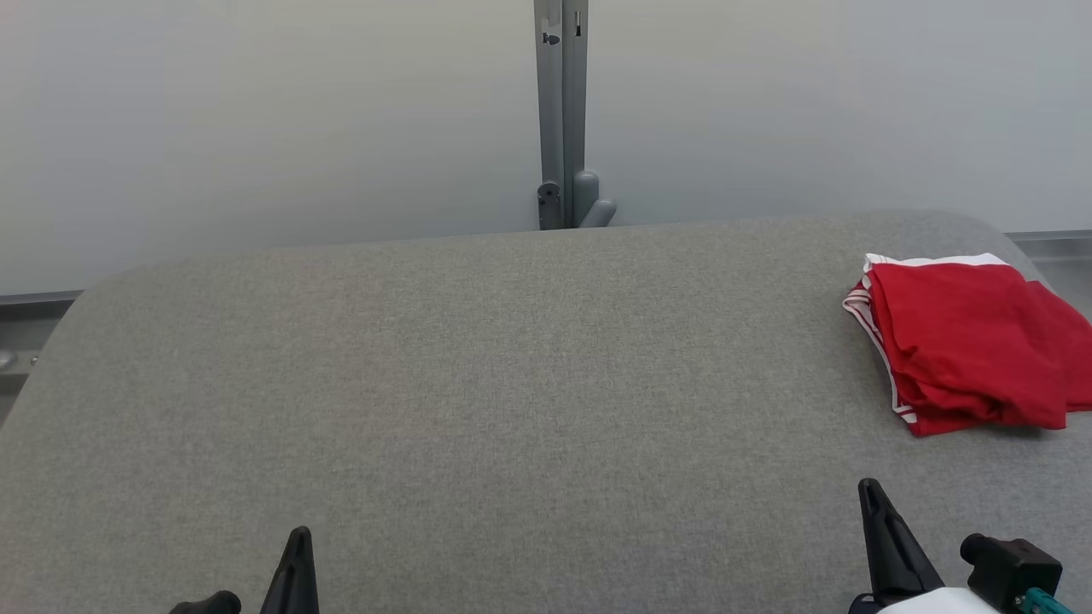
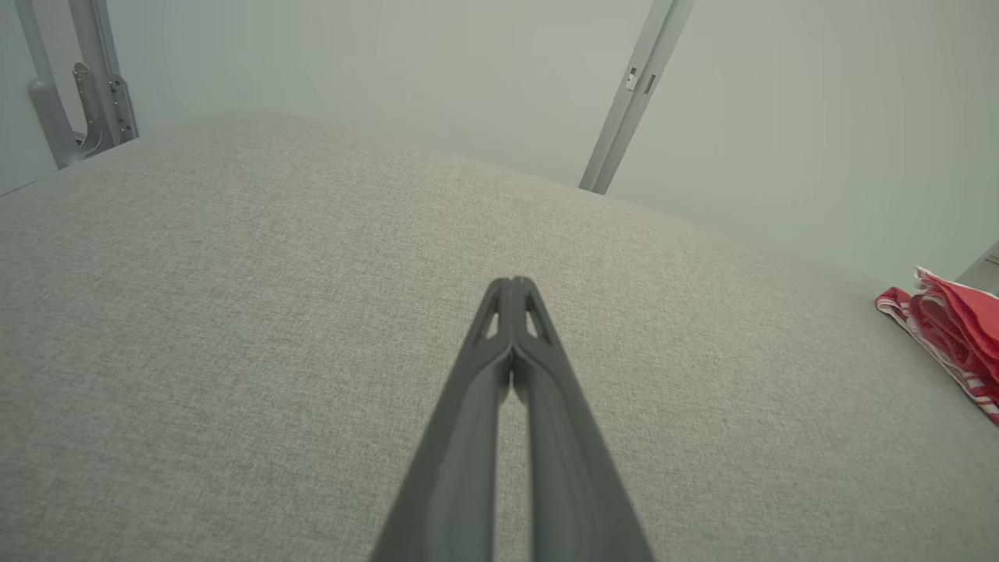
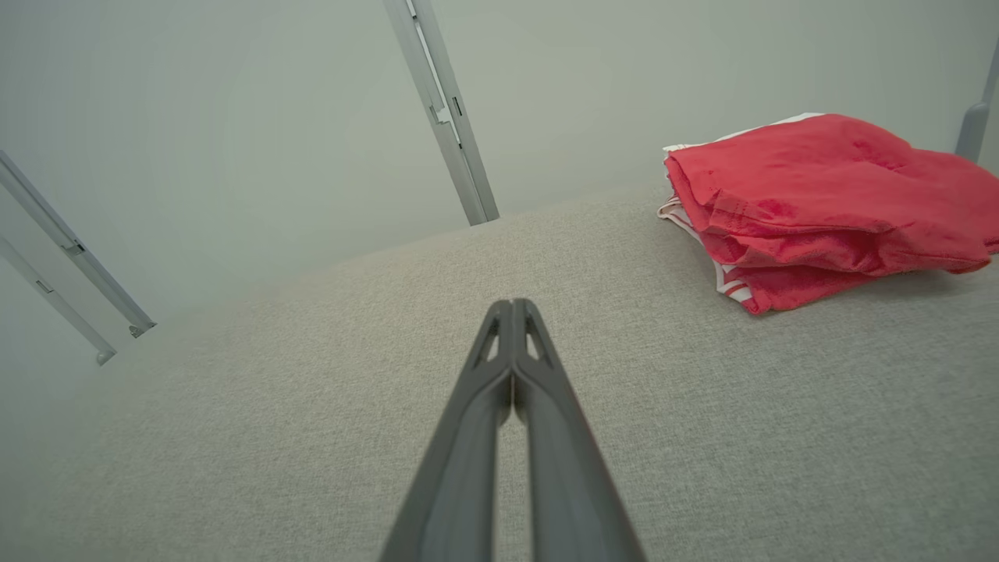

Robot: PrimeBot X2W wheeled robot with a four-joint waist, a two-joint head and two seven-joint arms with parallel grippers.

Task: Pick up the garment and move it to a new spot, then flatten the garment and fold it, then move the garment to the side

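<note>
Wall (image 1: 256,111): pale, plain, rising straight behind the post (image 1: 561,111).

Table (image 1: 512,384): grey woven cover, rounded far corners. Far edge at the foot of the post, spreading from there toward the robot and out to both sides.

Garment (image 1: 968,345): red with white-striped trim, folded into a compact, slightly rumpled stack of several layers. Lying on the table well right of the post and somewhat nearer the robot, close to the far right corner. Striped edges turned toward the post side. Right end cut off by the head view's edge. Touching neither gripper.

Post: grey metal upright, two joined rails, small fittings near the top, rounded bracket at the foot.

Right gripper (image 1: 870,493): closed, dark fingers pressed together at the tips, gripping nothing. Right of the post, much nearer the robot than the garment, pointing out over bare cover. Well apart from the garment.

Left gripper (image 1: 299,541): closed likewise, fingers tip to tip, gripping nothing. Left of the post, low near the robot, over bare cover. Farther from the garment than the right one.

Contact with the table: none for either gripper.
</note>
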